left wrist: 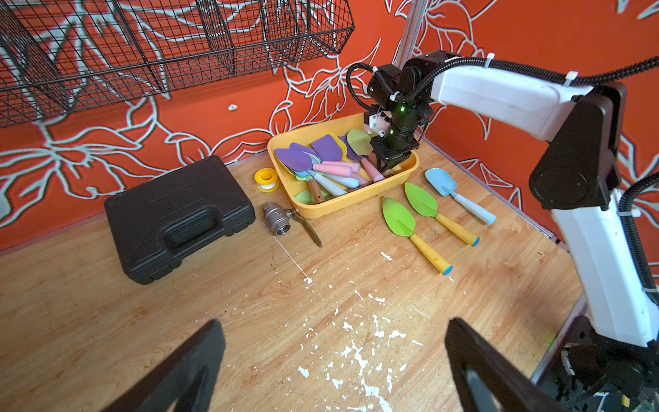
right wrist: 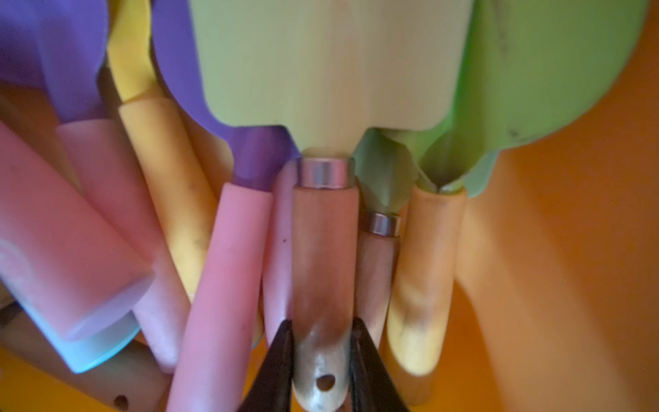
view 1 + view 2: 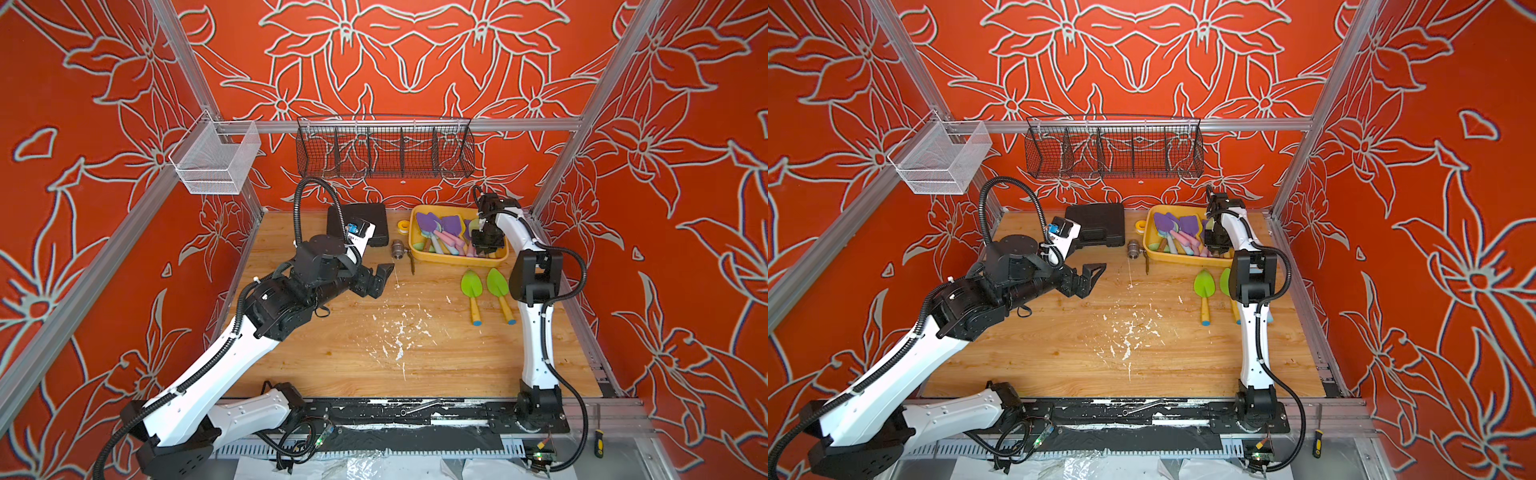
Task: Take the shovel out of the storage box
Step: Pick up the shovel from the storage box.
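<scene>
The yellow-orange storage box (image 3: 457,261) (image 1: 342,208) stands at the back right of the table, holding several shovels with purple and green blades and pink, yellow and wooden handles. My right gripper (image 3: 482,248) (image 1: 387,169) reaches down into the box. In the right wrist view its black fingers (image 2: 281,353) press both sides of the wooden handle of one shovel (image 2: 324,257) with a pale green blade, near the handle's end. My left gripper (image 3: 382,280) (image 1: 335,356) hovers open over the table's middle with nothing between its fingers.
Two green shovels (image 3: 471,284) (image 3: 496,282) and a light blue one (image 1: 442,182) lie on the table in front of the box. A black tool case (image 3: 370,220), a metal valve (image 3: 398,249) and a tape roll (image 3: 404,225) sit left of it. A black wire basket (image 3: 384,147) and a white mesh basket (image 3: 216,160) hang above.
</scene>
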Motion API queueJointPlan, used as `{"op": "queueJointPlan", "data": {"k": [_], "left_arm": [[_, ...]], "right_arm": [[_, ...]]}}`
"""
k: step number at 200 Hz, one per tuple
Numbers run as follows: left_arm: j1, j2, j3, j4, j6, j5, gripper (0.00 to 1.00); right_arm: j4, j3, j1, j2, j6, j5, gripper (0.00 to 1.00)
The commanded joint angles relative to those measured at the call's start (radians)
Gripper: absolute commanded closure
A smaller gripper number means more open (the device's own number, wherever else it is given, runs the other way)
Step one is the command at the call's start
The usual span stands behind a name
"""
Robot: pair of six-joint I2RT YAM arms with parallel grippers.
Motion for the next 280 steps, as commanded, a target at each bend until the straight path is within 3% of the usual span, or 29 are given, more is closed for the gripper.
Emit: {"op": "queueJointPlan", "data": {"k": [1, 37, 132, 170, 192, 238, 280], "left_arm": [[-0.005, -0.009, 0.014, -0.005, -0.002, 0.003, 0.03], [-0.005, -0.033, -0.005, 0.008, 0.004, -0.007, 0.03], [-0.004, -0.068, -0.045, 0.027, 0.017, -0.009, 0.03], [-0.005, -0.108, -0.052, 0.036, 0.017, -0.006, 0.03], [-0.005, -0.116, -0.061, 0.044, 0.017, -0.003, 0.03], [-0.005, -0.126, -0.079, 0.041, 0.008, 0.016, 0.03], [-0.006, -0.134, -0.094, 0.041, 0.008, 0.031, 0.03]], "right_arm": [[-0.054, 0.027, 0.000, 0.011, -0.005, 0.006, 0.92], [-0.042, -0.021, 0.000, -0.094, -0.011, 0.008, 1.00], [-0.056, -0.198, -0.005, -0.394, 0.001, -0.095, 1.00], [0.133, -0.600, 0.025, -0.687, 0.111, -0.315, 1.00], [0.288, -0.894, 0.099, -0.887, 0.240, -0.363, 1.00], [0.517, -1.337, 0.323, -1.187, 0.523, -0.301, 1.00], [0.533, -1.453, 0.397, -1.251, 0.560, -0.217, 1.00]]}}
